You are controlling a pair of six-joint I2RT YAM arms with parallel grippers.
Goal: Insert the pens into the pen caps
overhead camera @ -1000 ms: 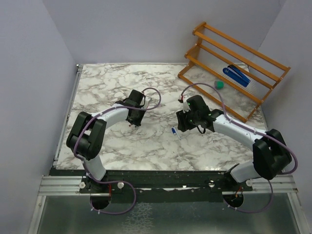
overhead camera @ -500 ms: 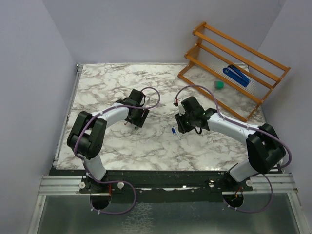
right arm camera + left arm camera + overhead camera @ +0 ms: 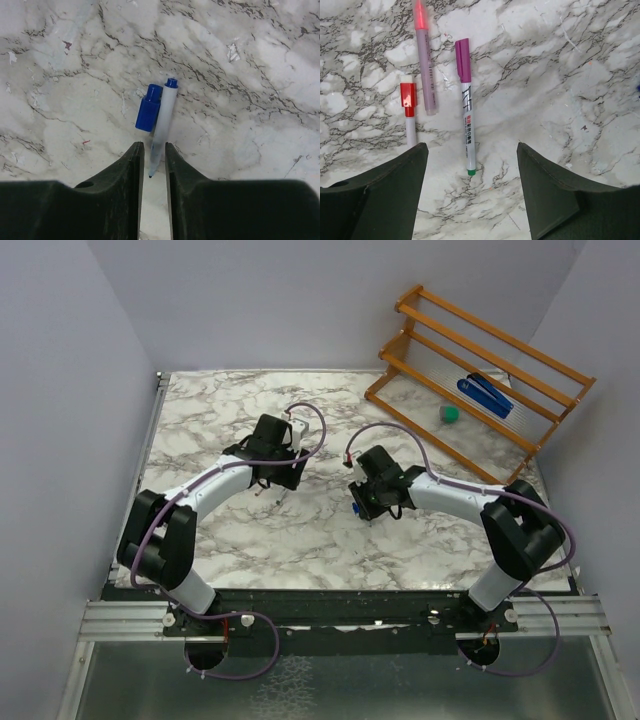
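The white marble-patterned tabletop [image 3: 200, 410] lies open around both arms. The orange wooden rack [image 3: 520, 370] at its far right corner is well apart.

The left gripper [image 3: 470, 147] is spread wide. Ahead of it lie a purple-capped white pen [image 3: 466, 105], a pink translucent pen [image 3: 426, 65] and a red-capped white pen [image 3: 408, 102].

The right gripper [image 3: 152, 147] is narrowed to a slit. The tip of the grey-white pen with a blue end [image 3: 163, 117] lies in that slit, and the blue tube-shaped cap [image 3: 149, 107] rests against this pen.

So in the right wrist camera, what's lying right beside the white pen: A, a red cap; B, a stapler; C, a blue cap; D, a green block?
C: the blue cap lies alongside the pen near its blue end, just ahead of the right end effector.
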